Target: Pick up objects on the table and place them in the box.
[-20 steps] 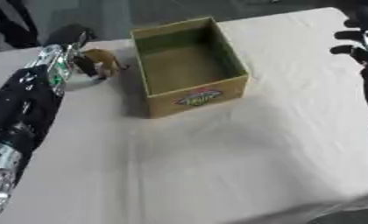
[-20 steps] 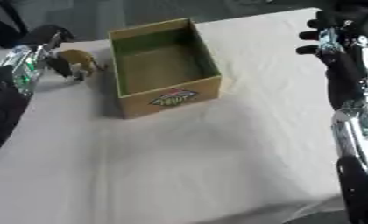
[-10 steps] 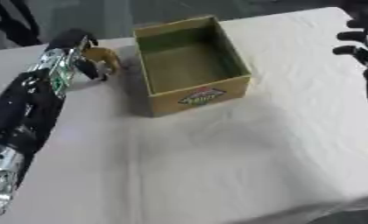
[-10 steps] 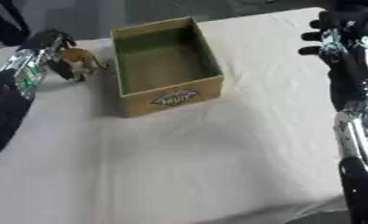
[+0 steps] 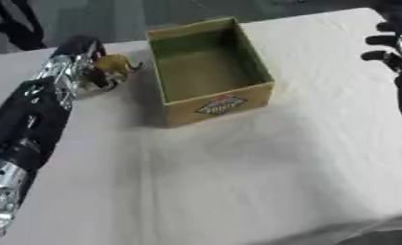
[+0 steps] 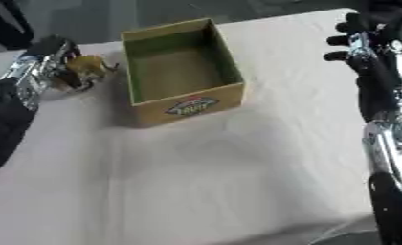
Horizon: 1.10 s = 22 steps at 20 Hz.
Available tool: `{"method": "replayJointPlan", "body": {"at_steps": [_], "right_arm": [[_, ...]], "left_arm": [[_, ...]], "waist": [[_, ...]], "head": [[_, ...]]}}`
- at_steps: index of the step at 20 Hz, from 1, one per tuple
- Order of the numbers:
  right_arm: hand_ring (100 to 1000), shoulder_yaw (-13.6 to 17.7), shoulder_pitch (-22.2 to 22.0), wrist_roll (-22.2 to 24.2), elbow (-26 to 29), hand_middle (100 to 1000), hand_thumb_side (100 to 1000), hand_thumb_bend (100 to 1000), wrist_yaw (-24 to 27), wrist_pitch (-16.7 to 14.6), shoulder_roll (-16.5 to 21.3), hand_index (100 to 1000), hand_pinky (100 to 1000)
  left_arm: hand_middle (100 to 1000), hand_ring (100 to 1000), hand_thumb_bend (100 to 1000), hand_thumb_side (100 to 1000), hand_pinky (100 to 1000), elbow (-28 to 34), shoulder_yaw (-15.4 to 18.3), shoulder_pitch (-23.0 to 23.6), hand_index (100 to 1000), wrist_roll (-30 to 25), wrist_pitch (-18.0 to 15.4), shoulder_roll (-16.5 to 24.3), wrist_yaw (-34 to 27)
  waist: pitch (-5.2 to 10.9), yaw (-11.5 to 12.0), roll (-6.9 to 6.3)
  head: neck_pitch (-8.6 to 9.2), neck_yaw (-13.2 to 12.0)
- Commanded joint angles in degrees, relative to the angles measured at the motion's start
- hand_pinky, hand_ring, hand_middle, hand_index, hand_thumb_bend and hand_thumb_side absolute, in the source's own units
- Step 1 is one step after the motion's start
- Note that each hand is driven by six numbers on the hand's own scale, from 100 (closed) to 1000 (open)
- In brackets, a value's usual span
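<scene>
Across the whole view:
Bench (image 5: 238,182): one, under a pale cloth with soft creases; near edge cuts the lower right corner, far edge runs behind the box; dark floor beyond both.
Open room: wide bare cloth from the box's front wall down to the near edge; a clear strip also between the box and the right arm.
Left arm: one, black with silver joints, lying along the left side from the lower corner up toward the far edge.
Right arm: one, along the right edge, well apart from the box.
Box (image 5: 211,72): one, open-topped cardboard, green inside, a label on its front wall; stands upright toward the far edge, left of centre; nothing seen inside it.
Left hand (image 6: 52,62): at the far left, just beside the box's left wall; fingers curled around the toy.
Right hand (image 6: 362,36): raised near the far right corner, fingers bent, nothing in it.
Toy (image 5: 114,66): one, small, yellow-brown, animal-shaped; on the cloth between left hand and box, touching the fingers, near the box wall.
</scene>
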<state>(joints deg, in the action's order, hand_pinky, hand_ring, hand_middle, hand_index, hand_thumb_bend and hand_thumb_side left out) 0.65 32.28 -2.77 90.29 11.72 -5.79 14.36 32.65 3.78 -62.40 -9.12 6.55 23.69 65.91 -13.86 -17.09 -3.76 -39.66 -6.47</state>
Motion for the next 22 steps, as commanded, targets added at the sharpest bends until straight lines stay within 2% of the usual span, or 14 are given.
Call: {"method": "replayJointPlan", "body": {"at_steps": [1, 2, 3, 4, 5, 6, 10, 13, 14, 15, 22], "right_arm": [[674, 0.2, 0.9, 0.2, 0.9, 668, 480, 100, 0.4, -0.2, 0.6, 761, 578], [674, 0.2, 0.9, 0.2, 0.9, 668, 480, 100, 0.4, -0.2, 0.6, 761, 578], [674, 0.2, 0.9, 0.2, 0.9, 668, 480, 100, 0.4, -0.2, 0.5, 761, 578], [674, 0.2, 0.9, 0.1, 0.9, 668, 480, 100, 0.3, -0.2, 0.5, 761, 578], [674, 0.2, 0.9, 0.1, 0.9, 668, 476, 100, 0.3, -0.2, 0.5, 761, 578], [674, 0.2, 0.9, 0.1, 0.9, 668, 480, 100, 0.3, -0.2, 0.5, 761, 578], [674, 0.3, 0.8, 0.1, 0.9, 667, 479, 100, 0.3, -0.2, 0.4, 760, 577], [673, 0.3, 0.7, 0.1, 0.9, 666, 478, 100, 0.3, -0.2, 0.4, 760, 577], [673, 0.3, 0.7, 0.0, 0.9, 666, 478, 100, 0.3, -0.2, 0.3, 760, 577], [673, 0.3, 0.7, 0.0, 0.9, 666, 477, 100, 0.3, -0.2, 0.3, 760, 577], [673, 0.4, 0.3, -0.1, 0.9, 666, 474, 100, 0.2, -0.3, 0.1, 759, 577]], "left_arm": [[363, 369, 501, 100, 506, 0.1, -0.1, -0.3, 503, -0.8, 0.2, 1.0, 0.2], [334, 343, 446, 100, 493, 0.1, -0.1, -0.3, 472, -0.9, 0.2, 1.0, 0.0], [323, 334, 432, 100, 488, 0.1, -0.1, -0.2, 460, -0.9, 0.3, 1.0, -0.1], [279, 296, 360, 100, 478, 0.3, -0.1, -0.1, 411, -0.7, 0.4, 1.0, -0.4], [240, 261, 351, 100, 457, 0.4, -0.1, -0.1, 404, -0.4, 0.4, 1.0, -0.6], [206, 235, 315, 100, 434, 0.5, -0.1, 0.0, 334, 0.1, 0.4, 1.0, -0.9], [108, 156, 269, 113, 353, 1.0, -0.3, 0.0, 242, 1.7, 0.1, 0.8, -2.9], [100, 136, 254, 126, 339, 1.8, -0.7, 0.0, 217, 1.7, -0.3, 0.8, -4.7], [100, 129, 227, 175, 335, 2.3, -0.8, -0.1, 205, 1.5, -0.6, 0.7, -5.4], [100, 126, 240, 136, 333, 2.9, -1.0, -0.2, 202, 1.3, -0.8, 0.7, -6.1], [100, 100, 214, 144, 316, 9.3, -3.4, -1.4, 182, -0.5, -3.4, 0.2, -9.5]], "waist": [[0.95, 0.2, 0.51], [0.98, 0.3, 0.53], [1.00, 0.3, 0.54], [1.04, 0.3, 0.56], [1.06, 0.4, 0.57], [1.10, 0.4, 0.59], [1.21, 0.6, 0.67], [1.34, 0.6, 0.71], [1.40, 0.7, 0.74], [1.47, 0.7, 0.78], [2.12, 1.0, 1.05]], "head": [[-0.09, -0.3], [-0.08, -0.3], [-0.09, -0.3], [-0.11, -0.3], [-0.12, -0.3], [-0.12, -0.3], [-0.16, -0.4], [-0.22, -0.4], [-0.26, -0.4], [-0.31, -0.4], [-0.64, -0.4]]}}
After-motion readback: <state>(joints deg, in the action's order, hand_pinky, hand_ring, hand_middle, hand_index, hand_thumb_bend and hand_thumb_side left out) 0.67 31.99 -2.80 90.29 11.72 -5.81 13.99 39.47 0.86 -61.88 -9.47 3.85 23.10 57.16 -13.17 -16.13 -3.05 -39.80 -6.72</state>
